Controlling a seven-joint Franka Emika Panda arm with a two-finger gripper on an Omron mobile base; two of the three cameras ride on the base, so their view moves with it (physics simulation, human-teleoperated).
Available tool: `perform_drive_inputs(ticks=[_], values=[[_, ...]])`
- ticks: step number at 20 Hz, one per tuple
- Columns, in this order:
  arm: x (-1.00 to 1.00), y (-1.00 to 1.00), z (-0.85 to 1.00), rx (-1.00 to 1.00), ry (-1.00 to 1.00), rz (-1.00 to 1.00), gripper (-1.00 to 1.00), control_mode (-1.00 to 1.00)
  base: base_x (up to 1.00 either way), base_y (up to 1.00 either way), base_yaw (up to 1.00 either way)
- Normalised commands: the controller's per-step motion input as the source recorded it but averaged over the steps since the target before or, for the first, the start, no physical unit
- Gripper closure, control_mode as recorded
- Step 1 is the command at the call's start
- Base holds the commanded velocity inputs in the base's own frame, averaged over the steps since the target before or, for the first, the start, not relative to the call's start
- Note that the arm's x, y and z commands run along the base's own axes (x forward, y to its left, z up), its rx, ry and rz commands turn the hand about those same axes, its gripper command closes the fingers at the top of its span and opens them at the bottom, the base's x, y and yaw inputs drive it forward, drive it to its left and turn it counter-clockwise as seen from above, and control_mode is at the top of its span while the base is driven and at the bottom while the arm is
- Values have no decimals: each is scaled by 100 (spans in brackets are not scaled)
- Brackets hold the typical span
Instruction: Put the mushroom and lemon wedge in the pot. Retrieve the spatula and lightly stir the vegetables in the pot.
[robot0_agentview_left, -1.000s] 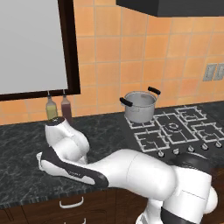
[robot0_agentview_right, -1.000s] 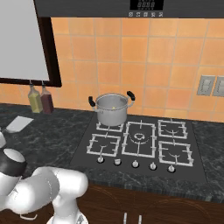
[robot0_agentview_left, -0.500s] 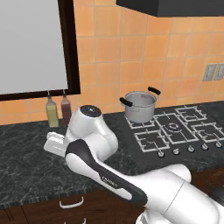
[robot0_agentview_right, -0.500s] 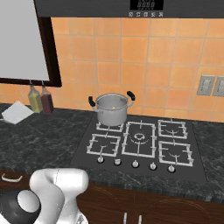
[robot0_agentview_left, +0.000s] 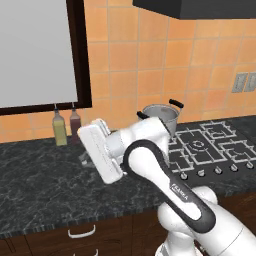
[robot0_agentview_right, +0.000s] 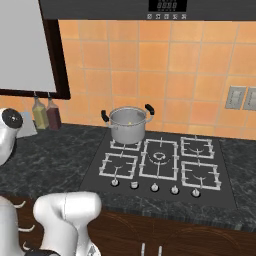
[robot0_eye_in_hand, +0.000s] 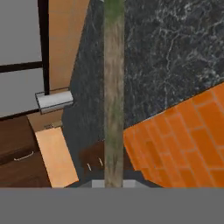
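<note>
The arm has swung up from the dark counter (robot0_agentview_left: 40, 190) carrying the thin tan-brown spatula handle (robot0_eye_in_hand: 113, 87), apparently clamped in the gripper, toward the round shiny steel pot (robot0_agentview_right: 127, 124) for stirring.

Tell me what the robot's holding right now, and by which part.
The spatula: its tan-brown handle runs straight up from the gripper in the hand view, so it seems held by the handle. The jaws' contact itself is hidden.

A thin tan-brown spatula handle (robot0_eye_in_hand: 114, 92) runs straight up the frame's centre, crossing dark speckled stone bench (robot0_eye_in_hand: 175, 52) and the edge of the orange tiled floor (robot0_eye_in_hand: 183, 140).
</note>
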Motion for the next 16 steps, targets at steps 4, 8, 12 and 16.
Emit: perform_drive_inputs(ticks=[4, 8, 12, 16], values=[[0, -42, 75, 75, 48, -20, 100, -100, 0, 0, 0], [0, -39, 75, 44, 64, -34, 100, -100, 0, 0, 0], [0, -38, 81, 17, 62, -37, 100, -100, 0, 0, 0], [4, -28, 74, 11, 64, -38, 100, -100, 0, 0, 0]])
